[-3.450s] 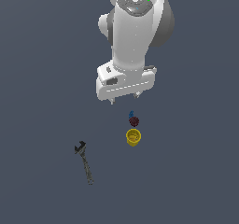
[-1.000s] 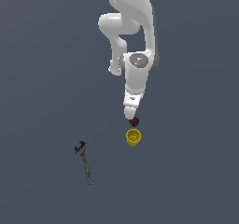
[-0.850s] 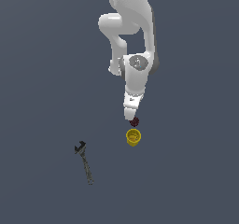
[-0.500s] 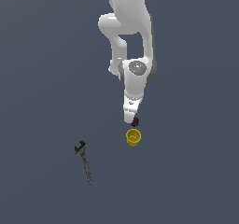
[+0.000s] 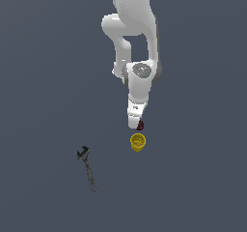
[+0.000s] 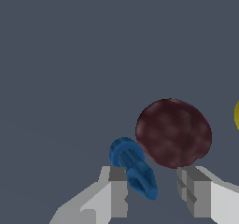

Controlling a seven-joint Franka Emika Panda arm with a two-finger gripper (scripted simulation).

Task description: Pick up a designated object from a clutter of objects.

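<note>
Tool [image 6: 151,188] low over the table [image 5: 43,81], fingers [image 6: 119,190] apart, nothing clamped. Between them, nearer one finger: blue lumpy piece [image 6: 133,169], tilted, contact with the pad impossible to tell. Just beyond, touching or overlapping the blue piece in the wrist view: dark red bumpy ball [image 6: 173,133]. Sliver of yellow cup [image 6: 236,115] at the frame edge. In the exterior view, blue piece hidden behind the arm; ball [image 5: 140,125] peeking beside the tool, cup [image 5: 138,142] just below it, dark grey wrench [image 5: 87,167] well apart toward the exterior view's left.
</note>
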